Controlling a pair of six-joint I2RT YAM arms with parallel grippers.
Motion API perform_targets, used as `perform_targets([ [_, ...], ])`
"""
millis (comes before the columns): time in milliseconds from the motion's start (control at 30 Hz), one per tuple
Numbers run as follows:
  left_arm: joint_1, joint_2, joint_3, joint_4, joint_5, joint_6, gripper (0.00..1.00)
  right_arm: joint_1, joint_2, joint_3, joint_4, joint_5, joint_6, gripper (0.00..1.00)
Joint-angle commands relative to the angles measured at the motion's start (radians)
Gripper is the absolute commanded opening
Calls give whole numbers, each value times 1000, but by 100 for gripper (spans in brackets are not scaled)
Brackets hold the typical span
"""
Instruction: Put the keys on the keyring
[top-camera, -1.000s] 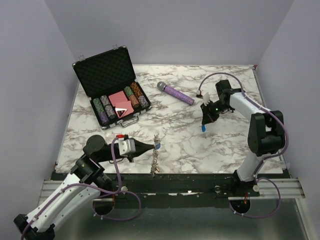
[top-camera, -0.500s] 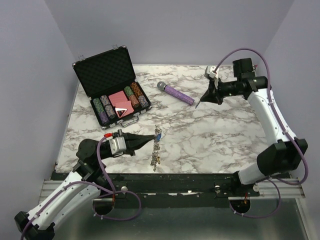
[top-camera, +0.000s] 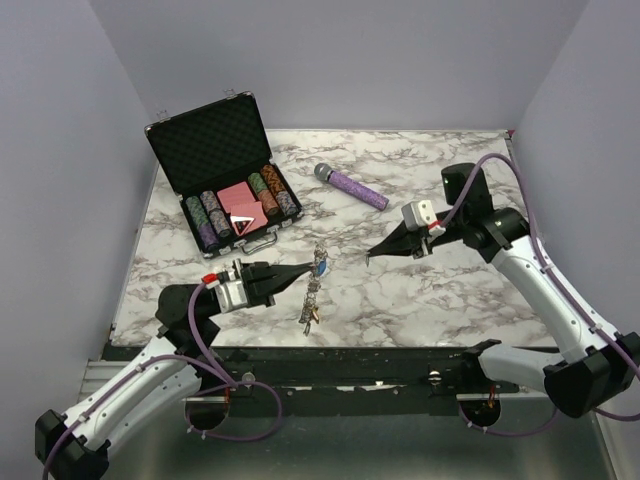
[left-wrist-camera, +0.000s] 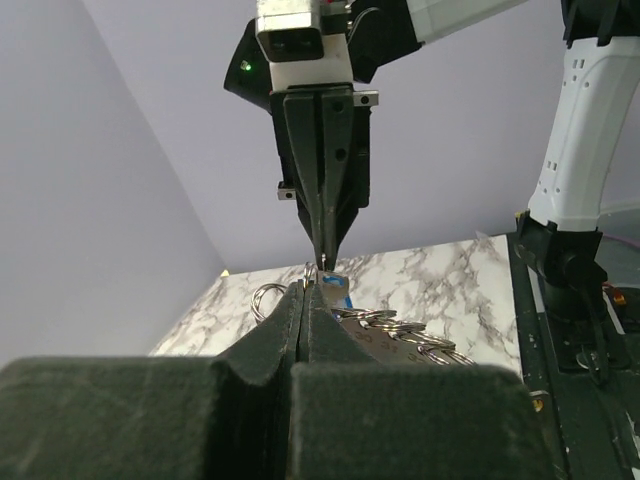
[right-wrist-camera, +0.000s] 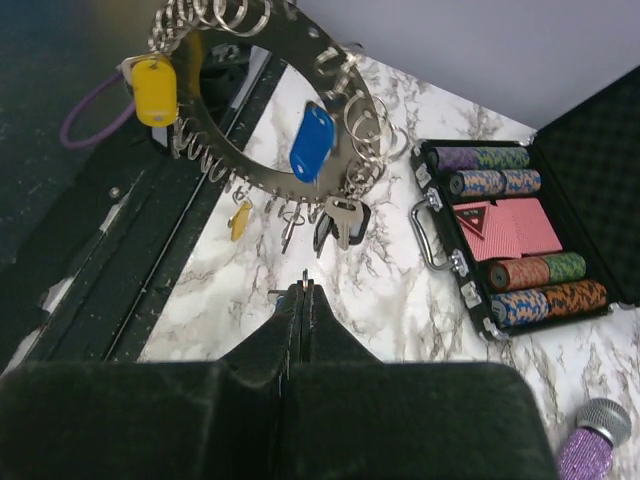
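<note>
Overhead, left tool (top-camera: 312, 267) clamps the keyring (top-camera: 312, 296); right tool (top-camera: 372, 256) shut, holding a small key; right wrist shows yellow key (right-wrist-camera: 155, 90).

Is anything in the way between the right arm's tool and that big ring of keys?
Nothing visible is. The right tool points across open air at the keyring, which the left tool holds up from the opposite side. The microphone and the chip case lie farther back, clear of that line.

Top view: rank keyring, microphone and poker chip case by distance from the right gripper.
1-2. keyring, left of the right gripper, and microphone, behind it: too close to call.
3. poker chip case, far left at the rear: clearly farthest.
</note>
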Motion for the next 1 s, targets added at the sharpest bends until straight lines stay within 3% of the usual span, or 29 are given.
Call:
perform_targets([
  [0, 5, 32, -28, 169, 16, -44, 0, 47, -48, -69, 124, -23, -77, 0],
  [200, 5, 47, -76, 189, 4, -45, 0, 93, -63, -131, 216, -14, -61, 0],
  [333, 5, 93, -99, 227, 2, -53, 0, 124, -83, -171, 291, 3, 26, 0],
  [467, 7, 140, -103, 238, 10, -26, 0, 153, -109, -210, 439, 52, 241, 0],
  [767, 5, 217, -86, 250, 35, 14, 0, 231, -137, -242, 506, 135, 398, 0],
  [967, 7, 220, -134, 409, 7, -139, 0, 254, -129, -248, 562, 213, 494, 0],
])
